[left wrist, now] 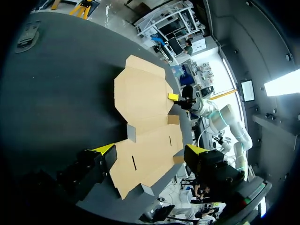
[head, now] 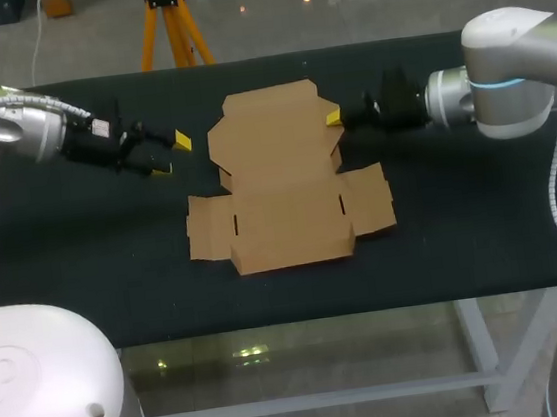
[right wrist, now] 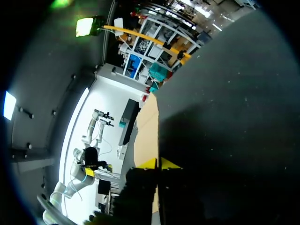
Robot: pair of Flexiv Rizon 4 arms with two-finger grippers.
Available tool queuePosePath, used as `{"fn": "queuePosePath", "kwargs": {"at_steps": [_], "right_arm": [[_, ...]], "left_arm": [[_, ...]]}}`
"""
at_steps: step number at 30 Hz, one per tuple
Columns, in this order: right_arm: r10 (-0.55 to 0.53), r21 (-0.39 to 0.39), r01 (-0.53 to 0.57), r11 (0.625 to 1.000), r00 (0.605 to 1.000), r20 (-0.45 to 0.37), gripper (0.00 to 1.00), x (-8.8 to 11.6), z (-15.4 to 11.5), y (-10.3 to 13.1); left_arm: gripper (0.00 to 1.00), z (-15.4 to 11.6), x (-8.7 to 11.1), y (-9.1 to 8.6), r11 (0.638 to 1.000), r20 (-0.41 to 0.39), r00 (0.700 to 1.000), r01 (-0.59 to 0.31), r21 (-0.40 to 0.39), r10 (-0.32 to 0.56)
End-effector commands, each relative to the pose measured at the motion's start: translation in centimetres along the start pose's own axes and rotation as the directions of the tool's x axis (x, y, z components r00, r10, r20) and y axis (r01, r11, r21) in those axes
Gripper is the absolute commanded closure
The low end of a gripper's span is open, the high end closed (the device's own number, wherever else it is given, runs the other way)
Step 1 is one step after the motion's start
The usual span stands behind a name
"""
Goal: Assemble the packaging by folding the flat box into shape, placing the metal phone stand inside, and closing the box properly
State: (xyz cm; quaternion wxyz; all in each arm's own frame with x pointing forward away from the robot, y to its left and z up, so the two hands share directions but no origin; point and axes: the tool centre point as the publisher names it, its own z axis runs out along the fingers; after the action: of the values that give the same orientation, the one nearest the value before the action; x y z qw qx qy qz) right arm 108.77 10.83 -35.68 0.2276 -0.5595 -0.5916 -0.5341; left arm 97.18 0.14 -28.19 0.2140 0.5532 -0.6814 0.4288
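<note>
On the black fabric-covered table (head: 93,260), a flat brown cardboard box blank (head: 281,183) is lying unfolded: matte, die-cut, with slits and side flaps. Just left of it the left gripper (head: 172,154) is hovering, yellow-tipped fingers apart. The right gripper (head: 333,117) is pinching the blank's upper right edge.
</note>
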Motion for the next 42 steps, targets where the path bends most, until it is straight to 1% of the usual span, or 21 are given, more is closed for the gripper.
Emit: {"fn": "queuePosePath", "kwargs": {"at_steps": [1, 6, 8, 9, 12, 13, 14, 15, 17, 22, 23, 25, 26, 27, 28, 29, 41, 42], "right_arm": [[-0.038, -0.036, 0.037, 0.999, 0.999, -0.027, 1.0, 1.3, -1.0, 0.0], [-0.09, -0.047, 0.087, 0.995, 0.993, -0.08, 1.0, 2.8, -1.9, 0.4], [-0.116, -0.049, 0.112, 0.992, 0.989, -0.087, 1.0, 3.2, -2.2, 0.5], [-0.132, -0.047, 0.128, 0.991, 0.985, -0.106, 1.0, 3.5, -2.4, 0.5], [-0.173, -0.055, 0.167, 0.984, 0.975, -0.138, 1.0, 4.2, -2.9, 0.5], [-0.187, -0.06, 0.18, 0.982, 0.97, -0.154, 1.0, 4.5, -3.0, 0.5], [-0.197, -0.062, 0.189, 0.98, 0.966, -0.168, 1.0, 4.7, -3.2, 0.5], [-0.207, -0.063, 0.199, 0.978, 0.962, -0.178, 1.0, 4.8, -3.3, 0.5], [-0.225, -0.071, 0.215, 0.974, 0.952, -0.207, 1.0, 5.1, -3.6, 0.6], [-0.25, -0.086, 0.236, 0.968, 0.936, -0.248, 1.0, 5.4, -3.9, 0.6], [-0.253, -0.085, 0.238, 0.967, 0.932, -0.26, 1.0, 5.5, -4.0, 0.7], [-0.266, -0.088, 0.251, 0.964, 0.916, -0.301, 1.0, 5.7, -4.1, 0.6], [-0.278, -0.087, 0.264, 0.96, 0.903, -0.328, 1.0, 5.9, -4.1, 0.6], [-0.307, -0.081, 0.299, 0.951, 0.872, -0.381, 1.0, 6.1, -4.0, 0.5], [-0.313, -0.072, 0.316, 0.946, 0.83, -0.462, 1.0, 6.4, -4.1, 0.4], [-0.322, -0.07, 0.333, 0.94, 0.802, -0.503, 1.0, 6.4, -4.1, 0.5], [-0.322, -0.07, 0.333, 0.94, 0.802, -0.503, 1.0, 6.4, -4.1, 0.5], [-0.322, -0.07, 0.333, 0.94, 0.802, -0.503, 1.0, 6.4, -4.1, 0.5]], "left_arm": [[0.0, 0.0, -1.0, -0.9, 0.996, 0.002, 0.999, -0.034, 0.081, 0.034], [0.0, -0.4, -1.1, -2.4, 0.979, 0.009, 0.992, -0.122, 0.163, 0.122], [0.0, -0.4, -1.0, -3.0, 0.968, 0.054, 0.986, -0.164, 0.192, 0.156], [0.0, -0.5, -1.0, -3.3, 0.961, 0.049, 0.983, -0.182, 0.207, 0.176], [0.0, -0.4, -1.1, -4.3, 0.946, 0.067, 0.974, -0.228, 0.232, 0.219], [0.0, -0.2, -1.1, -4.5, 0.938, 0.077, 0.967, -0.253, 0.238, 0.241], [0.0, 0.0, -1.0, -4.7, 0.933, 0.1, 0.965, -0.262, 0.246, 0.245], [0.0, 0.1, -1.0, -5.0, 0.927, 0.1, 0.96, -0.28, 0.251, 0.263], [0.0, 0.4, -0.9, -5.6, 0.915, 0.124, 0.95, -0.31, 0.26, 0.287], [0.0, 1.2, -0.5, -6.4, 0.886, 0.123, 0.931, -0.364, 0.289, 0.343], [0.0, 1.3, -0.5, -6.5, 0.882, 0.112, 0.929, -0.37, 0.291, 0.353], [0.0, 1.5, -0.2, -6.8, 0.87, 0.102, 0.918, -0.395, 0.294, 0.383], [0.0, 1.8, 0.0, -6.9, 0.867, 0.072, 0.909, -0.413, 0.279, 0.41], [0.0, 2.0, 0.3, -6.9, 0.866, 0.018, 0.898, -0.429, 0.258, 0.44], [0.0, 2.0, 0.3, -6.9, 0.866, 0.018, 0.898, -0.429, 0.258, 0.44], [0.0, 2.0, 0.3, -6.9, 0.866, 0.018, 0.898, -0.429, 0.258, 0.44], [0.0, 2.0, 0.3, -6.9, 0.866, 0.018, 0.898, -0.429, 0.258, 0.44], [0.0, 2.3, 0.4, -6.7, 0.847, 0.072, 0.882, -0.467, 0.253, 0.465]]}}
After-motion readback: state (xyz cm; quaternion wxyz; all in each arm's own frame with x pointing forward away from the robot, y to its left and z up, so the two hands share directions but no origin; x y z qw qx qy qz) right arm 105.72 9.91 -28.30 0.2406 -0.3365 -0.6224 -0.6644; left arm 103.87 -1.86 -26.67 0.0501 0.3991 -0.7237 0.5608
